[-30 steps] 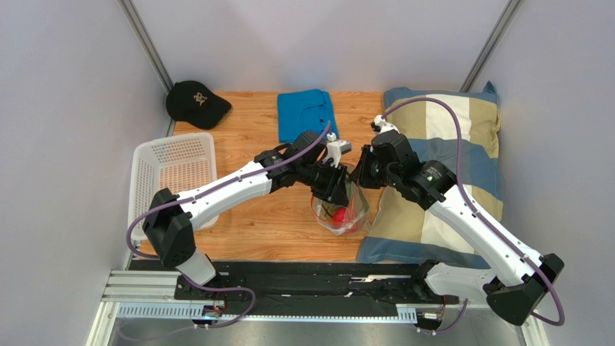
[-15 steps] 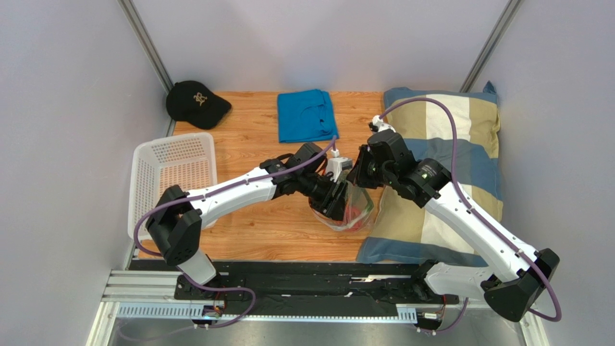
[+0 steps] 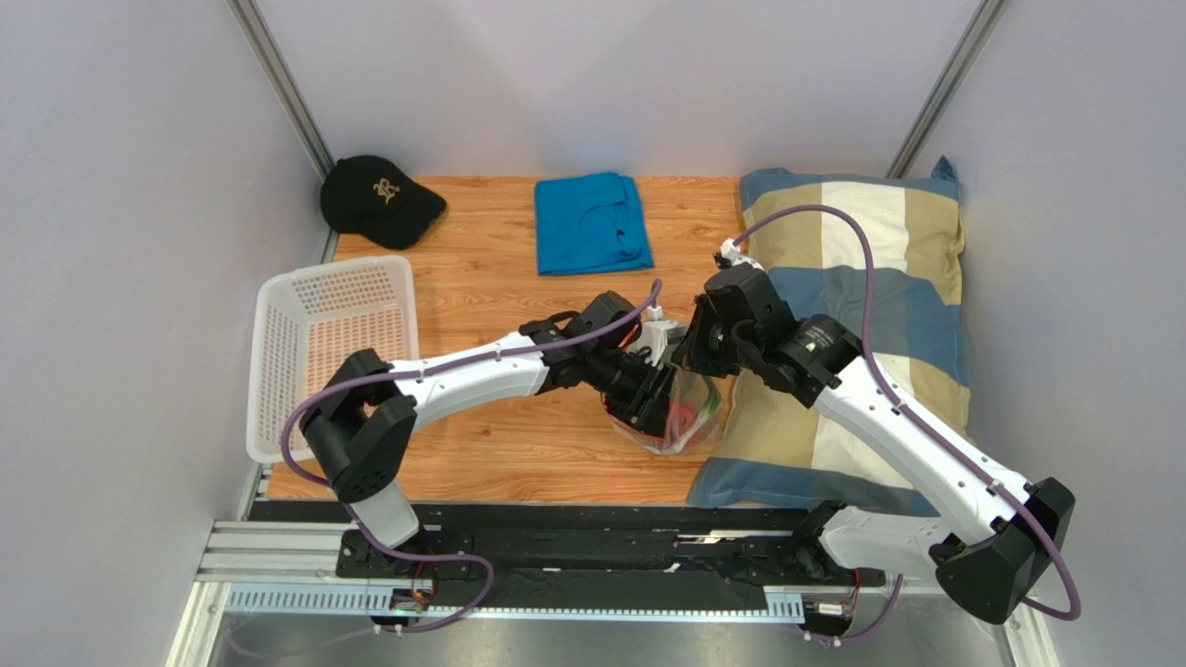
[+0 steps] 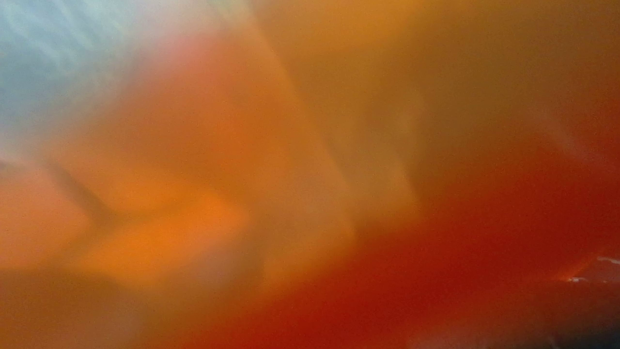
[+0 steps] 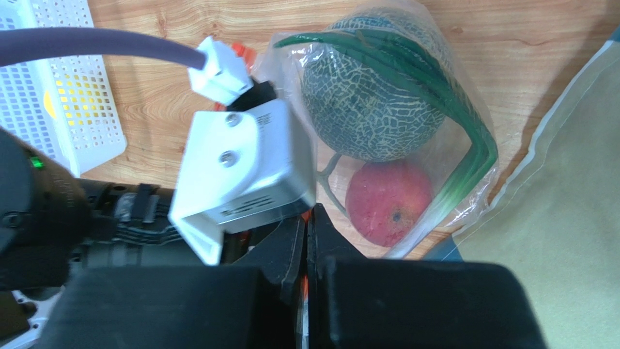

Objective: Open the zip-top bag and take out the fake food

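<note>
lying on the desk (image 3: pixel 487 292) against the edge of the pillow (image 3: pixel 863 236), the zip-top bag (image 5: pixel 466 207) is holding a netted grey-green ball (image 5: pixel 371 102), a red fruit (image 5: pixel 389 200) and green stalks. the right gripper (image 5: pixel 307 236) is pinching the bag's rim, jaws pressed together, apparently to hold the mouth open while the left gripper (image 3: pixel 657 396) is poking inside; whether its jaws are open or closed cannot be told.

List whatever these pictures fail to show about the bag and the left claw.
- Left wrist view: only an orange-red blur, too close to focus; nothing identifiable.
- left claw: open or closed unclear; both wrists cover it from above, the white camera housing in the right wrist view.
- zip-top bag: zip state hidden behind that housing.
- Contents beyond the grey-green ball, red fruit and green stalks: hidden likewise.
</note>
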`<action>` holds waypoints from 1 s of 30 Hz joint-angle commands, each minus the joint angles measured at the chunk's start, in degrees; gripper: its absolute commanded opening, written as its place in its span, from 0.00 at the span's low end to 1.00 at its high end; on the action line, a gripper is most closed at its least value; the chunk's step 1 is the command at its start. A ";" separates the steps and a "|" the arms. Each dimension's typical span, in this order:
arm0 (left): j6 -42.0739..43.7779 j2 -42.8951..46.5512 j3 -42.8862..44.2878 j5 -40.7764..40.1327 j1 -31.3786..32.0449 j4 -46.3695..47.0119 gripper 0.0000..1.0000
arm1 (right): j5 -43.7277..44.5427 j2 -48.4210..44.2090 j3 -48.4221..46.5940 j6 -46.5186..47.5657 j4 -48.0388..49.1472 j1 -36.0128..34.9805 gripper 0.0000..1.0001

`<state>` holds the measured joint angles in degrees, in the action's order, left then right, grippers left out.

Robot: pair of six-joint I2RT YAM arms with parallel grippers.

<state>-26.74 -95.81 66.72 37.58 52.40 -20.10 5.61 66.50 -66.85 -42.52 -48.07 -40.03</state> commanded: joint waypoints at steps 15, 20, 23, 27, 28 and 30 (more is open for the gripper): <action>-0.06 -7.37 2.80 -3.22 3.67 2.34 0.35 | 2.92 -1.99 -1.35 -4.32 5.71 0.13 0.00; -1.12 -8.26 2.89 -4.17 3.94 2.70 0.29 | 2.92 -2.60 -0.04 -3.71 5.62 0.13 0.00; -0.51 -5.28 2.28 -11.45 3.94 1.21 0.17 | 3.62 -3.57 0.84 -2.22 4.22 0.21 0.00; 1.16 -1.32 5.08 -16.22 3.94 -6.23 0.30 | 1.78 -6.99 4.35 0.24 5.18 0.13 0.00; 1.60 -0.79 7.44 -16.83 3.94 -8.27 0.33 | 1.17 -7.61 6.10 0.33 5.79 0.04 0.00; 2.22 1.32 9.04 -19.03 3.94 -12.57 0.41 | -0.59 -9.10 7.69 0.25 7.46 0.04 0.00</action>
<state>-26.72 -99.98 70.72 24.40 55.99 -23.24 6.85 61.21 -61.54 -43.83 -46.70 -39.99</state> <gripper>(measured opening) 0.353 0.008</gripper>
